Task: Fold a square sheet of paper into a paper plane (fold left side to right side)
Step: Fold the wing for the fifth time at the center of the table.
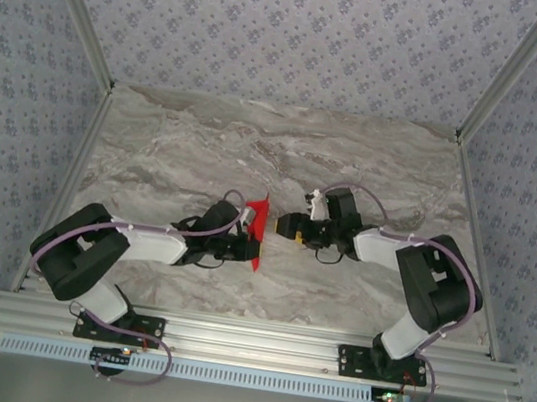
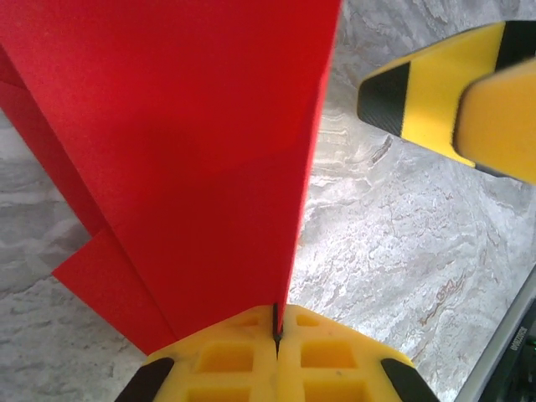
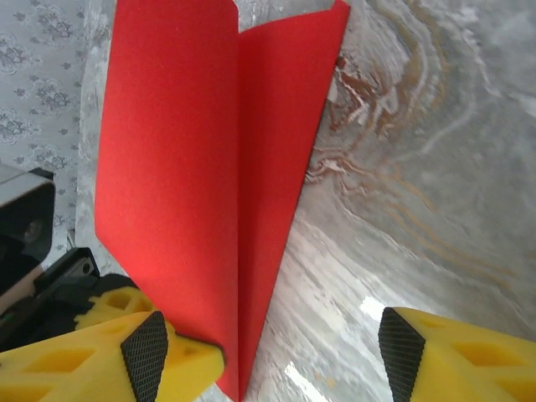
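Left gripper [image 2: 276,328] is clamped on the red paper plane [image 1: 257,232], standing it on edge, right gripper [image 1: 290,227] just beside the plane, jaws wide, gripping nothing.

The paper plane [image 1: 258,232] stands on edge near the middle of the tabletop [image 1: 187,138], between the two hands. The left hand [image 1: 242,242] is at its left, gripping its pointed end. The right hand [image 1: 283,225] sits just to its right, apart from it. Both arm bases are at the near edge.
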Robot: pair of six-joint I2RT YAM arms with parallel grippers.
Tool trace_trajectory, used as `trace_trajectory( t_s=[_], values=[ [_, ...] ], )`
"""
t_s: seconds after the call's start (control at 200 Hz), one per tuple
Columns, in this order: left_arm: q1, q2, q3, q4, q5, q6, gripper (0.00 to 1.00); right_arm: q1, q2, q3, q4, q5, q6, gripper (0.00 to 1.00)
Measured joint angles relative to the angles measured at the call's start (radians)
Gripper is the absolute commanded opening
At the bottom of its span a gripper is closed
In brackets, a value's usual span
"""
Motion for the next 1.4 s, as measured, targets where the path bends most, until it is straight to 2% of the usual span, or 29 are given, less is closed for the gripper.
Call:
trace_trajectory(
  t_s=[0.595, 1.114, 1.399],
  values=[
    [0.029, 0.032, -0.023, 0.088, 0.052, -0.028, 0.0, 0.079, 0.151, 0.124, 0.045, 0.045, 0.047, 0.66],
    [0.039, 0.086, -0.023, 0.119, 0.075, -0.056, 0.0, 0.094, 0.192, 0.219, -0.089, 0.116, 0.061, 0.57],
    [0.039, 0.086, -0.023, 0.121, 0.078, -0.056, 0.01, 0.094, 0.198, 0.232, -0.114, 0.124, 0.061, 0.56]
  ],
)
